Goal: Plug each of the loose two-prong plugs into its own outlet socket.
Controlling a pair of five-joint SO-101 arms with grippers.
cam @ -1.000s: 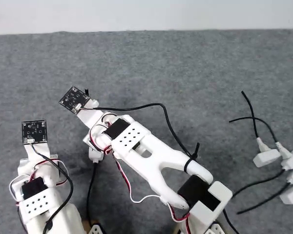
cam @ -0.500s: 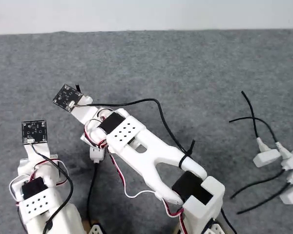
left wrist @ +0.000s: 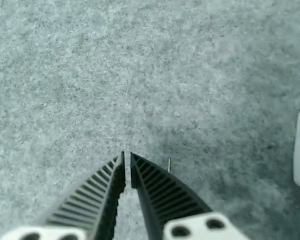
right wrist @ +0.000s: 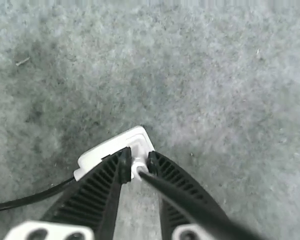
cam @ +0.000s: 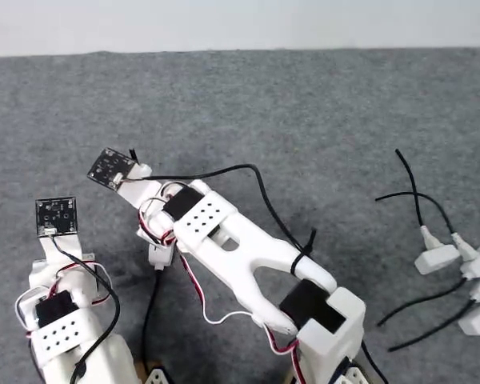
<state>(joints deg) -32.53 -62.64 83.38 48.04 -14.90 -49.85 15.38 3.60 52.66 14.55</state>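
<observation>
The right arm (cam: 240, 248) has swung slightly leftward; the right gripper (right wrist: 136, 161) has its ribbed black fingers pinched on a rounded white plastic plug (right wrist: 112, 149), whose black cord (right wrist: 30, 200) trails over the fuzzy grey mat (cam: 304, 112); the left gripper (left wrist: 127, 157) has its ribbed fingers nearly meeting, holding nothing.

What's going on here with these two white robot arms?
The right arm's hand is shut on a white plug with a black cord, close to the grey carpet. The left arm's hand is shut on nothing. More white plugs lie apart near the right edge of the high view.
</observation>
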